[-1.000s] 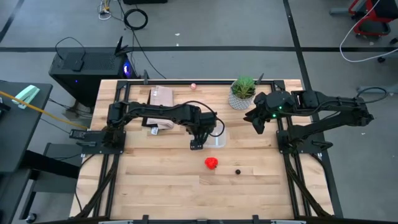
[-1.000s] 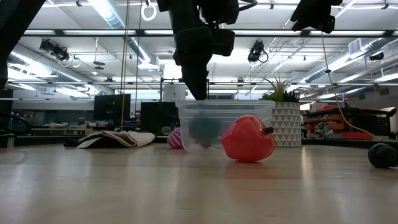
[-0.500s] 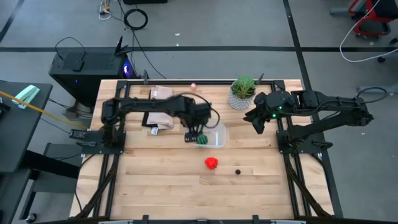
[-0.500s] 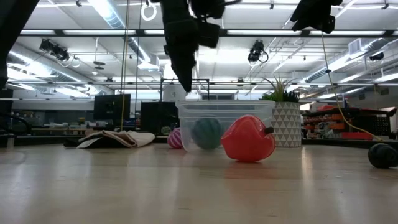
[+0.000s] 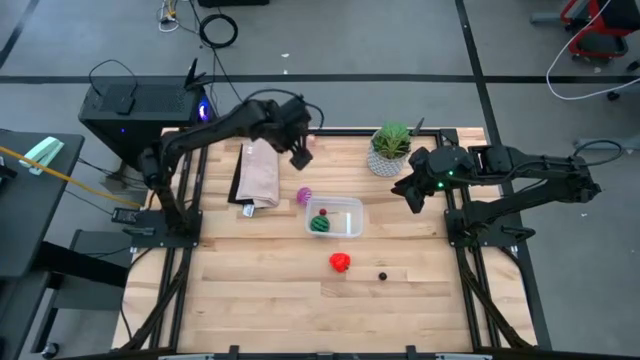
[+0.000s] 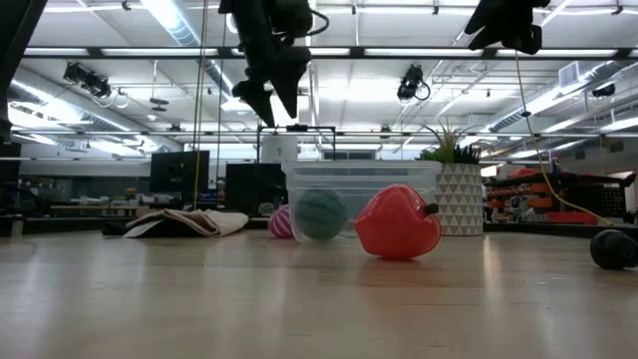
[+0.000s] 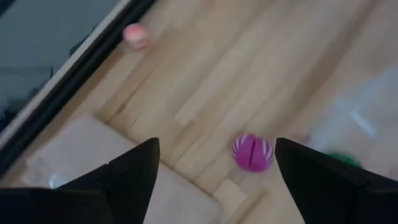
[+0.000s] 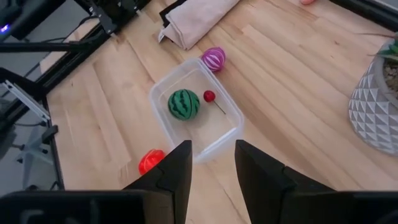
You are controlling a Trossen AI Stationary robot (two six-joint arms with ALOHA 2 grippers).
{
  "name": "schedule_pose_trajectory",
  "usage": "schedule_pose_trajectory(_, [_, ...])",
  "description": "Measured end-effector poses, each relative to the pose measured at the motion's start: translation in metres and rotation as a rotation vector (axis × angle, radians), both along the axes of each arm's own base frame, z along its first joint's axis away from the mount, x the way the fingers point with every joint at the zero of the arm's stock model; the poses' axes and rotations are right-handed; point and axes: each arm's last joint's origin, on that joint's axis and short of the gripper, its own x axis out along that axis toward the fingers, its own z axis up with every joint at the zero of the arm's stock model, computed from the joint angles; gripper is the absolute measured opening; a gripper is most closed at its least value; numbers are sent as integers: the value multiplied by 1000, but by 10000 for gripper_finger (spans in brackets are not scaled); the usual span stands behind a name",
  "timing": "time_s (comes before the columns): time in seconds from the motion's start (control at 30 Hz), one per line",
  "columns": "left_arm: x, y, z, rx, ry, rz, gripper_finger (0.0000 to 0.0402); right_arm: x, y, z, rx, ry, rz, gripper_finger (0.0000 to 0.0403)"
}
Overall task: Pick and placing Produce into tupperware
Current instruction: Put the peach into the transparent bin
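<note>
On the wooden desk (image 5: 260, 290) stands one clear rounded plastic tub (image 5: 335, 217). In it lie two pieces: one green striped ball (image 5: 319, 224) and one tiny red cherry with a stem (image 8: 209, 96). Outside the tub lie four more: one purple-pink striped ball (image 5: 304, 195), one red lumpy piece (image 5: 340, 262), one small dark bit (image 5: 382, 276), one small pink ball (image 5: 311, 139). There is also one tan folded cloth (image 5: 258, 172) and one leafy potted plant (image 5: 389, 148).
</note>
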Motion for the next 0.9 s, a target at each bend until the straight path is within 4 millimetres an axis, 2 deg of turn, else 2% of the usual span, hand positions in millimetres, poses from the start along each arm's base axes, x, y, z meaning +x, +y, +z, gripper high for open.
schedule_pose_trajectory(0.1, [2,5,2,-3,-63,106,321,0,0,0,19,-3,-18,129])
schedule_pose_trajectory(0.33, [14,4,7,112,-149,188,320,-4,0,-4,68,46,-66,129])
schedule_pose_trajectory(0.5, [16,26,-8,99,-137,255,319,-4,-1,-4,81,40,-117,129])
schedule_pose_trajectory(0.67, [22,47,-31,45,-140,331,316,-4,-2,-4,79,33,-152,129])
schedule_pose_trajectory(0.8, [29,51,-43,2,-138,326,312,-4,-2,-4,76,33,-154,129])
schedule_pose_trajectory(0.9, [33,49,-45,-8,-146,279,309,-4,-2,-4,74,34,-153,129])
